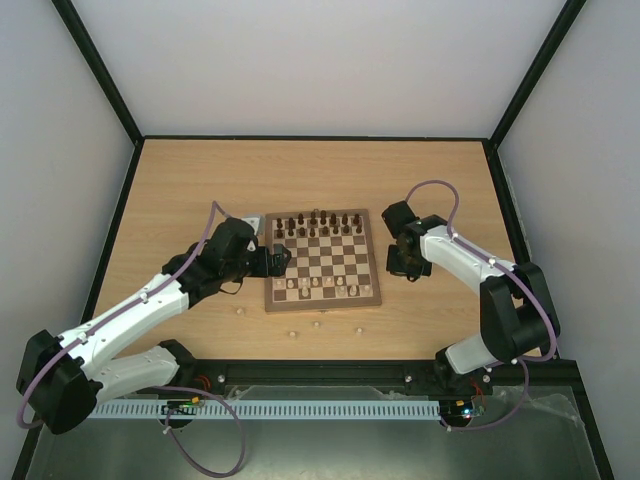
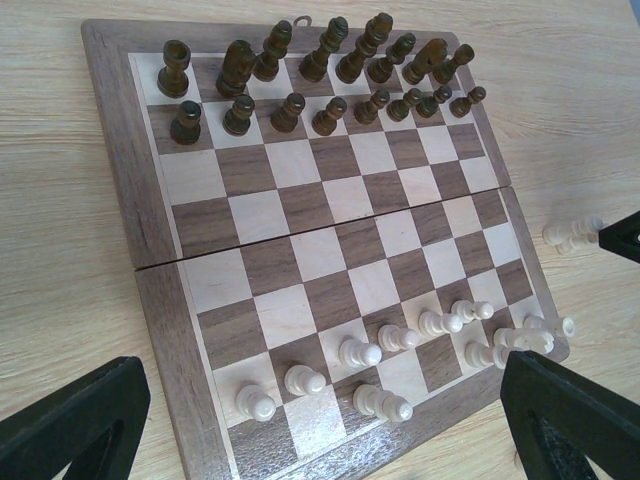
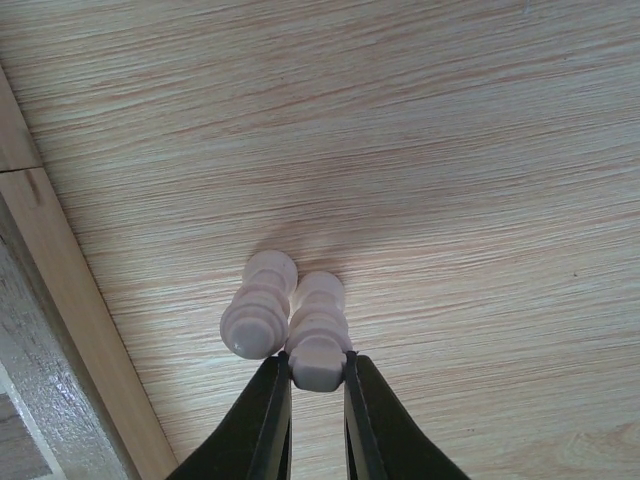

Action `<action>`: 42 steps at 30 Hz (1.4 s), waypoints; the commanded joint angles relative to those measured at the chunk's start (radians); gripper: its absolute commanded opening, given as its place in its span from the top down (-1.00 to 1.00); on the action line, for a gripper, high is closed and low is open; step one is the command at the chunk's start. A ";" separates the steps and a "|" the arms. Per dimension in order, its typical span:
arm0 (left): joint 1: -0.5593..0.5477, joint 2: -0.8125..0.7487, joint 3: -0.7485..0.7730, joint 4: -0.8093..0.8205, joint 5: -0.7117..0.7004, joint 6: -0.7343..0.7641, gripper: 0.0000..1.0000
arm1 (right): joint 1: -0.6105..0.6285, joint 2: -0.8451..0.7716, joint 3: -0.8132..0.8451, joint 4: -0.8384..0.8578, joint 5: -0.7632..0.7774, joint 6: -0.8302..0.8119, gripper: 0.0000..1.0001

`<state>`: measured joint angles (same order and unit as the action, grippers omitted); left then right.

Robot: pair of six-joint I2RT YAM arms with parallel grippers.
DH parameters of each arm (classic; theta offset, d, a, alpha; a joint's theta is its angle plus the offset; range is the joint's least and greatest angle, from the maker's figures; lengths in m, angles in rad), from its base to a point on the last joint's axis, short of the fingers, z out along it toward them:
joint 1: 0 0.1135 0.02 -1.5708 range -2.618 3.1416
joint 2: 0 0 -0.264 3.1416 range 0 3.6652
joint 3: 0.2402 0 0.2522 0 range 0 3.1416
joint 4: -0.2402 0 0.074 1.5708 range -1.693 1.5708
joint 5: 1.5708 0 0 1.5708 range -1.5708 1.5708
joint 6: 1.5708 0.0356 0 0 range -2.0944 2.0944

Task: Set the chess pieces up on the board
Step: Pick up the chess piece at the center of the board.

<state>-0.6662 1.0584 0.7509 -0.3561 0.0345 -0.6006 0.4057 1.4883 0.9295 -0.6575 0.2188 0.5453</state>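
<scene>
The board (image 1: 323, 303) lies mid-table, with dark chess pieces (image 1: 320, 222) on its two far rows and cream pieces (image 1: 320, 285) on the near rows. In the left wrist view several cream pieces (image 2: 400, 340) stand above the board's near border (image 2: 110, 150). My left gripper (image 1: 275, 262) hovers open at the board's left edge and holds nothing. My right gripper (image 3: 318, 385), just right of the board, is shut on the top of a cream piece (image 3: 318, 330) on the tabletop. A second cream piece (image 3: 258, 305) touches it on the left.
Several small cream pieces lie loose on the table in front of the board, among them one (image 1: 240, 312) at the left and one (image 1: 357, 328) at the right. The board's edge (image 3: 60, 300) runs close to the left of the held piece.
</scene>
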 commanded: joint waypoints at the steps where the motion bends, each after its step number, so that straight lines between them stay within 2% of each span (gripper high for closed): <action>1: 0.008 0.006 -0.008 0.014 0.007 0.013 -0.99 | -0.005 0.015 0.000 -0.040 0.018 -0.003 0.78; 14: 0.008 0.003 -0.007 0.013 0.010 0.014 -0.98 | -0.013 -0.042 0.014 -0.069 0.068 0.016 0.79; 31: 0.008 0.006 -0.006 0.012 0.009 0.014 -0.99 | -0.013 -0.135 0.120 -0.137 0.081 0.016 0.80; 42: 0.010 0.023 0.000 0.008 -0.001 0.013 -0.98 | 0.004 -0.143 0.187 -0.100 -0.096 -0.032 0.86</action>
<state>-0.6659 1.0725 0.7509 -0.3508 0.0376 -0.5964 0.3981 1.3590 1.0748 -0.7284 0.1982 0.5365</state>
